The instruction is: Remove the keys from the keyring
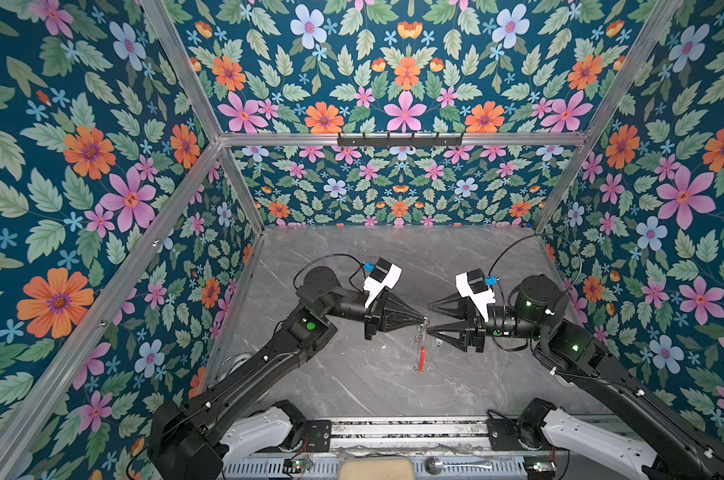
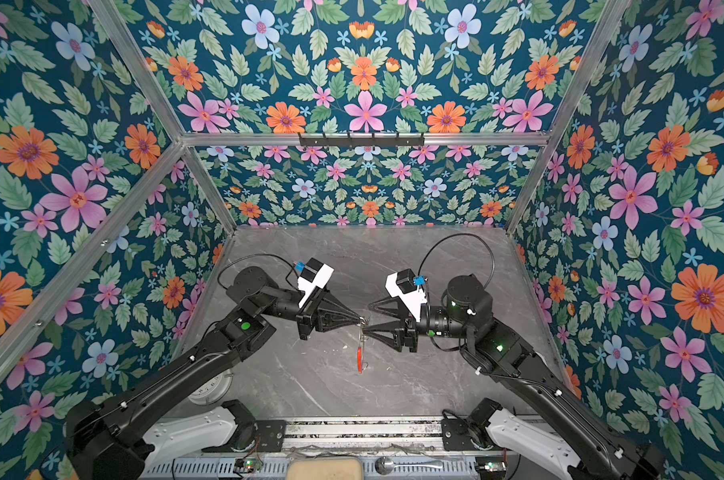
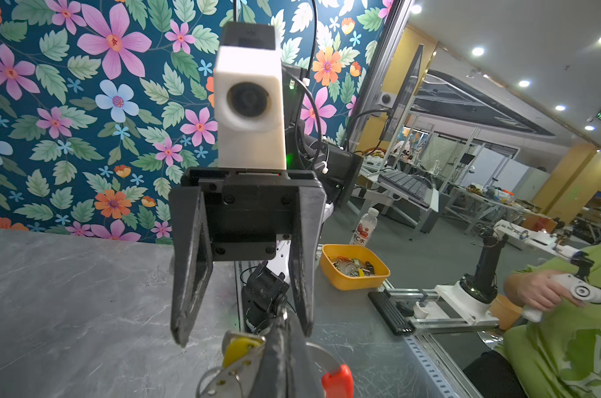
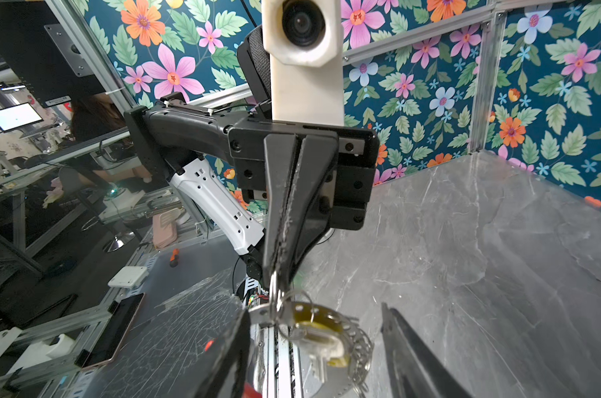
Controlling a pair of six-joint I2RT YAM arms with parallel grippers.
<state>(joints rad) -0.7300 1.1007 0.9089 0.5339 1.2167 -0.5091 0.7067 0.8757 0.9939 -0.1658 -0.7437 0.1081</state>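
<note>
Your left gripper (image 1: pixel 423 320) is pinched tight on the top of the keyring (image 1: pixel 421 353), its tapered black fingers meeting at a point. Whether they bite the thin hoop itself or one of the small silver wire rings (image 4: pixel 361 344) on its rim, I cannot tell. Your right gripper (image 1: pixel 428 319) stands open, its two triangular fingers spread to either side of that pinch with nothing between them. The keyring hangs from the left tips over the grey marbled table (image 1: pixel 352 374). In both top views it shows edge-on as a thin line, with its long axis running from the fingertips toward the near edge and the glossy red section (image 2: pixel 359 357) low on it. The yellow-tagged key (image 3: pixel 240 346), silver with a plastic tag, dangles just beside the pinch.
</note>
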